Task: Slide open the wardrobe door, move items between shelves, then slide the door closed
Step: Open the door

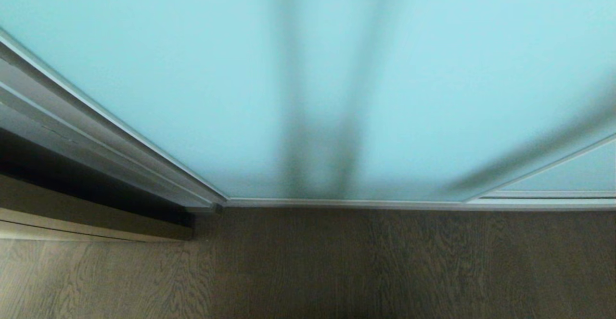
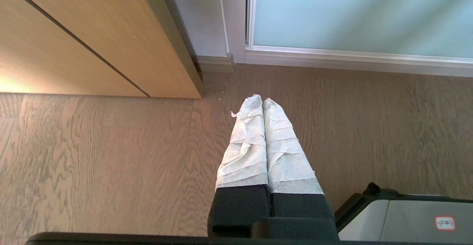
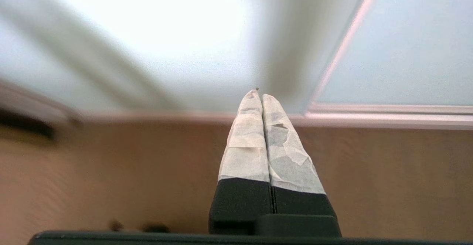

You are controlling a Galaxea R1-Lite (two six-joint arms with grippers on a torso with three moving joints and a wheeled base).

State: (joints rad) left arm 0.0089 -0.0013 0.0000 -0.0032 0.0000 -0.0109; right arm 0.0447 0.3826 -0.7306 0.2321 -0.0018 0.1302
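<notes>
The sliding wardrobe door (image 1: 202, 69), a frosted pale aqua glass panel in a slim silver frame, fills the head view and stands closed down to the floor track. The door (image 2: 351, 12) also shows in the left wrist view, and the door (image 3: 166, 34) lies blurred ahead in the right wrist view. My left gripper (image 2: 259, 101) hangs shut and empty above the wooden floor, short of the door's bottom rail. My right gripper (image 3: 258, 94) is shut and empty, pointing at the door's lower part. The items and shelves are hidden behind the glass. Neither arm appears in the head view.
A second glass panel (image 1: 568, 174) overlaps at the right behind a slanting silver frame edge. A tan wooden door (image 2: 92, 38) stands at the left by the wardrobe's grey side frame (image 1: 96, 136). Brown wood-grain floor (image 1: 337, 271) lies before the track. My base's corner (image 2: 406, 219) shows low.
</notes>
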